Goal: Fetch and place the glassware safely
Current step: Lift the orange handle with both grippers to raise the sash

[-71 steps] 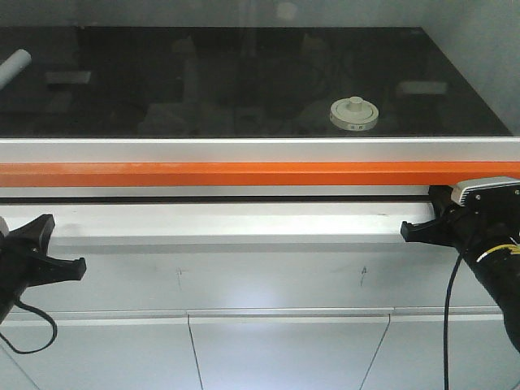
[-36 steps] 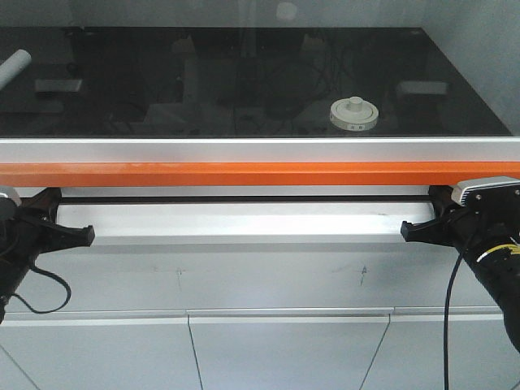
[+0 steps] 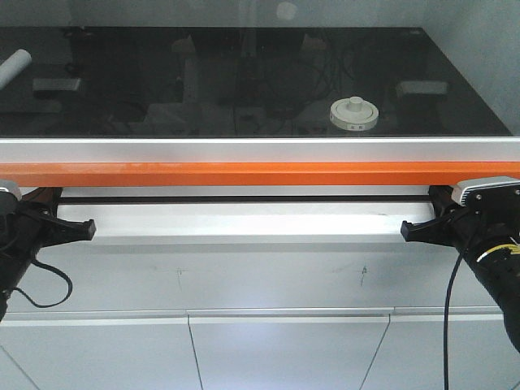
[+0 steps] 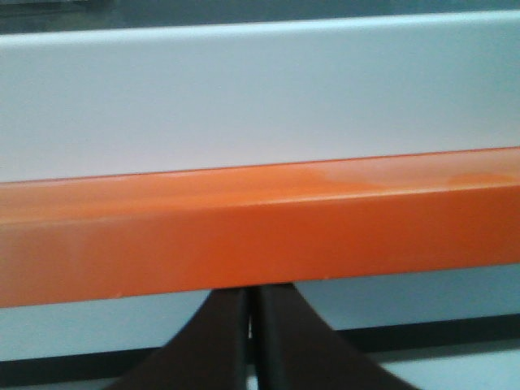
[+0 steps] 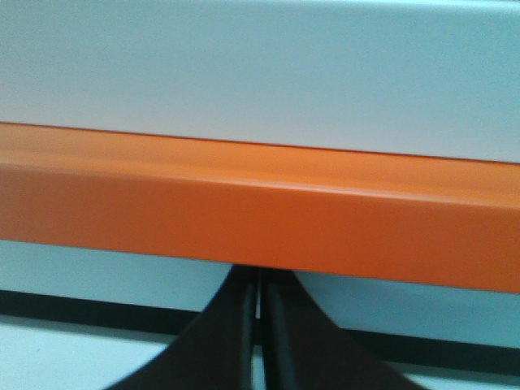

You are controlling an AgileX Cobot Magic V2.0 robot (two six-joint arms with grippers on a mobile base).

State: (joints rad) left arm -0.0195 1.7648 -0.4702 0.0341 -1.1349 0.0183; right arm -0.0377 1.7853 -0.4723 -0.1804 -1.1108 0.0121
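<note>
Early stage. Round white object [image 3: 353,114] untouched on black bench [image 3: 455,106], near front edge, right of centre, behind lowered sash [image 3: 260,149]. Left jaws and right jaws pressed together, empty, under orange bar [image 3: 260,173]. Likely sash lift, then fetch and placement, all left.

We hold our left hand [image 3: 81,231] low at the left edge, pointing forward. Our right hand [image 3: 409,231] mirrors it at the right edge, pointing forward, at about the same height. On both, the fingers [image 4: 215,345] [image 5: 227,341] lie closed, with only a thin slit between them and nothing gripped.
</note>
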